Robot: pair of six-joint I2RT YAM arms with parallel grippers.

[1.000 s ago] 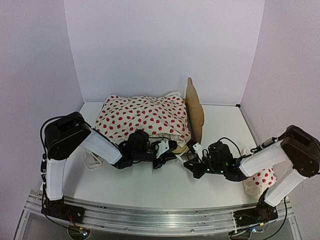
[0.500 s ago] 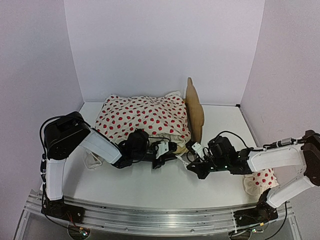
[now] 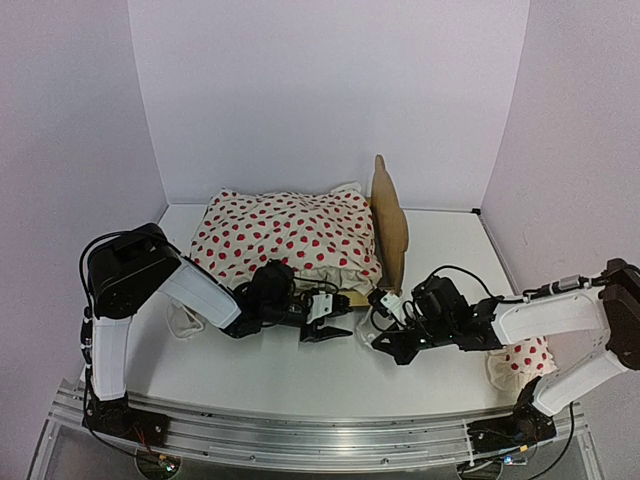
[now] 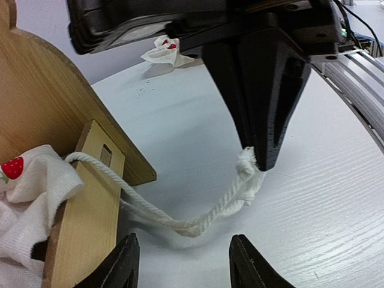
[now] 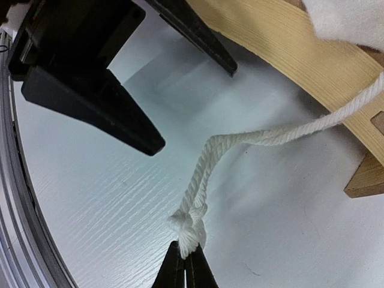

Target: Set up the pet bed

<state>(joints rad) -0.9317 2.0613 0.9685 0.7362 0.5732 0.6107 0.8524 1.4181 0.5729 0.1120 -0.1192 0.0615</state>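
The right hand [image 5: 185, 268] is pinched tight on the knotted end of a white twisted cotton cord [image 5: 240, 141]. Its two black fingers are pressed together, with the knot [image 5: 188, 227] bunched just above their tips. From there the cord sags above the table, then rises to a slotted wooden slat [image 4: 99, 174] on the small light plywood pet bed [image 4: 42, 114], where it passes behind a fold of white cloth.

The left hand [image 4: 183, 264] faces the right hand almost tip to tip. Its fingers stand moderately apart and hold nothing. The slack loop of cord hangs above the table just ahead of the gap between them.

Seen from above, both hands sit low over the front middle of a white wood-grain table [image 3: 300, 385]. The pet bed is just behind them, its wavy headboard [image 3: 390, 225] upright at the right end. A puffy white duvet with red dots [image 3: 285, 235] is heaped to the left of the headboard. A small red-dotted pillow [image 3: 520, 360] lies well apart at the table's right edge, partly hidden by the right arm. Pale lilac walls [image 3: 330, 90] close in three sides. An aluminium rail [image 3: 320, 435] along the near edge carries the arm bases.
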